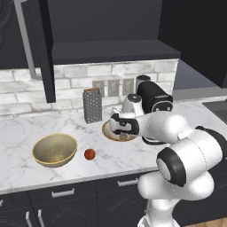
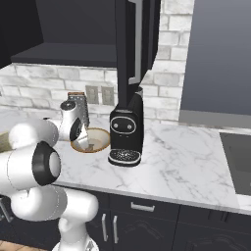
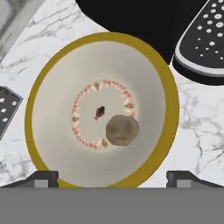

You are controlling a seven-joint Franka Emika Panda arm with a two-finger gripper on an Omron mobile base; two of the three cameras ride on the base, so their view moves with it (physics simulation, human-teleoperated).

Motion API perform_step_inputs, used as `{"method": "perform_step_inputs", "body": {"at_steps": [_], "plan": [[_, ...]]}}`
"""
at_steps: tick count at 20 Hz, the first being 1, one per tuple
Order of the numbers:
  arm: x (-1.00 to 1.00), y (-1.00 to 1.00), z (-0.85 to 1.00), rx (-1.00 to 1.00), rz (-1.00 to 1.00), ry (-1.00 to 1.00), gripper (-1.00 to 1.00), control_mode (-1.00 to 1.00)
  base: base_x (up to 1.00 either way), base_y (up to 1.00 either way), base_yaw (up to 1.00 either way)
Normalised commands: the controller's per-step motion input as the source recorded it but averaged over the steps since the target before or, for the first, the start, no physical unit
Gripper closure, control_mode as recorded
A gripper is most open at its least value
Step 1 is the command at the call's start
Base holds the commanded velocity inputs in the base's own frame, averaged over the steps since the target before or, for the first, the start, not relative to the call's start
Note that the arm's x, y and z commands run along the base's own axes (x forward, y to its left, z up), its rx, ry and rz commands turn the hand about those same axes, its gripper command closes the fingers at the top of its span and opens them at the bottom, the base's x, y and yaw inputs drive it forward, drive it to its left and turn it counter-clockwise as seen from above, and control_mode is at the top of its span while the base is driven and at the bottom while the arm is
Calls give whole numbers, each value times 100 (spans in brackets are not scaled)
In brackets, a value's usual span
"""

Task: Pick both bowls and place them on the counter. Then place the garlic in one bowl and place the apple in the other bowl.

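Observation:
The shallow tan bowl (image 3: pixel 40 87) with a pale inside stands on the white marble counter (image 1: pixel 26 128). The brownish-grey garlic (image 3: pixel 122 130) lies inside it, just off its centre. My gripper (image 3: pixel 112 179) hangs right above this bowl (image 1: pixel 107 131), open, its fingertips wide apart and holding nothing. From the right base view, the gripper (image 2: pixel 84 143) points down over the bowl (image 2: pixel 99 138). Further left on the counter sits the deep olive-tan bowl (image 1: pixel 54 150), upright. The small red apple (image 1: pixel 90 154) rests on the marble just to its right.
A black coffee machine (image 1: pixel 153 99) stands just to the right of the shallow bowl. A metal box grater (image 1: pixel 92 105) is at the back against the brick wall. An open dark cabinet door (image 1: pixel 42 48) hangs above the counter's left.

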Motion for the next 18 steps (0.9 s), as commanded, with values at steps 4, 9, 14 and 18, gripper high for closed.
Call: {"method": "perform_step_inputs", "body": {"at_steps": [4, 9, 14, 18], "plan": [[-37, 40, 40, -7, 1, -8, -100, -100, 0, 0, 0], [-31, 42, 20, -5, 3, -3, -100, -100, 0, 0, 0], [-27, 35, 1, 0, 1, 0, -100, -100, 0, 0, 0], [-31, 35, 0, 4, 0, 0, -100, -100, 0, 0, 0]]}}
